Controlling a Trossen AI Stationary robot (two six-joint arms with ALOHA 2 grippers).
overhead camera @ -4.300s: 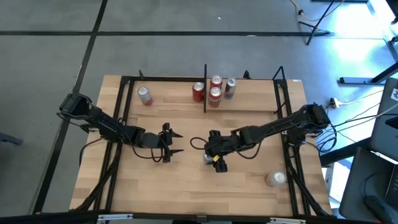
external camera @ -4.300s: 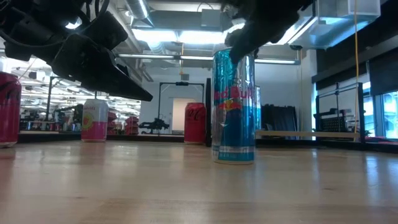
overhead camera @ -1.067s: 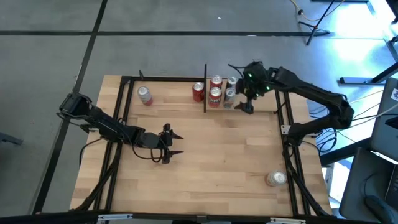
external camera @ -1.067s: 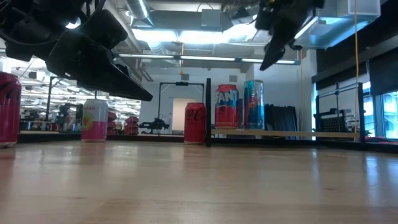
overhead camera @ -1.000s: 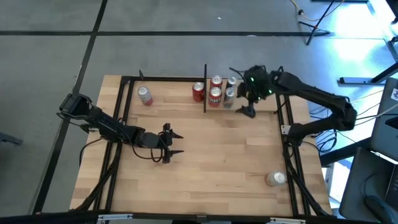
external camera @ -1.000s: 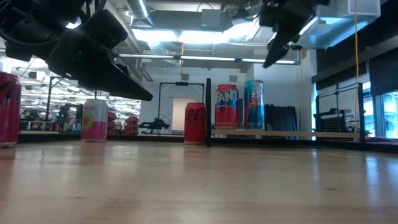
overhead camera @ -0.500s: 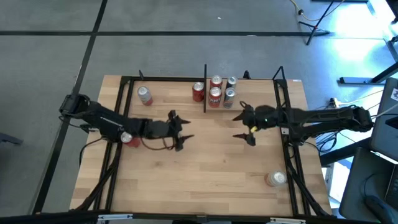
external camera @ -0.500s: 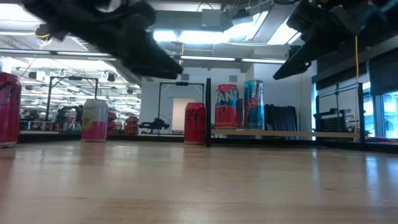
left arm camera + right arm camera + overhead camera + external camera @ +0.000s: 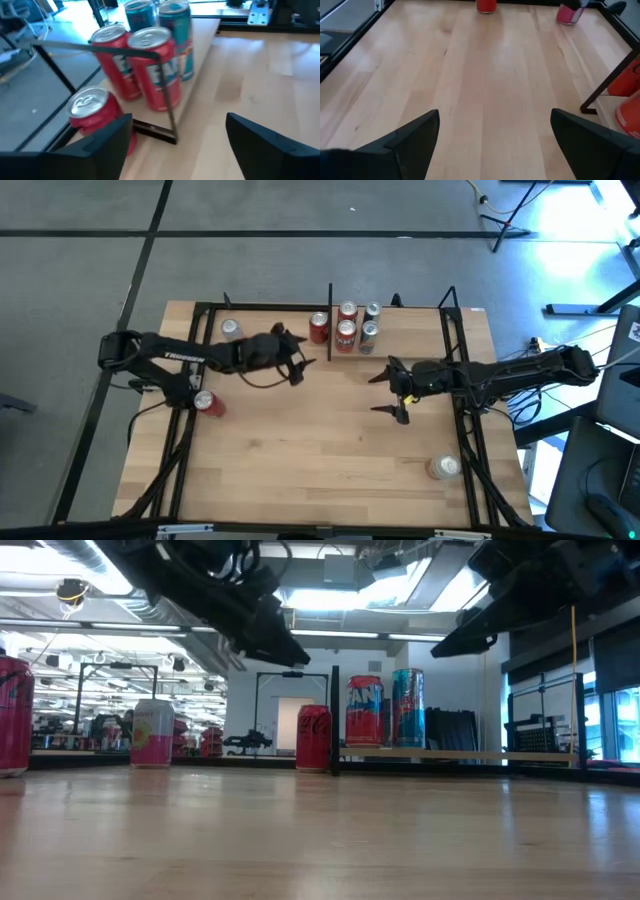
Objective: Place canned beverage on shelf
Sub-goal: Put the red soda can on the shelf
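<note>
four cans (image 9: 346, 330) on the shelf (image 9: 420, 340) — both arms' jaws apart, empty.

Lab: exposed ceiling ducts (image 9: 330, 570), equipment stands (image 9: 520, 220).

High view: set overhead, faced down at a slant, whole table (image 9: 330, 450) covered. Low view: set at tabletop height, faced level toward shelf (image 9: 470, 754) and room behind. Left wrist view: held close to can cluster (image 9: 150, 60), tilted down. Right wrist view: faced across bare tabletop; 2 far cans seen, probably those on table's left side.
</note>
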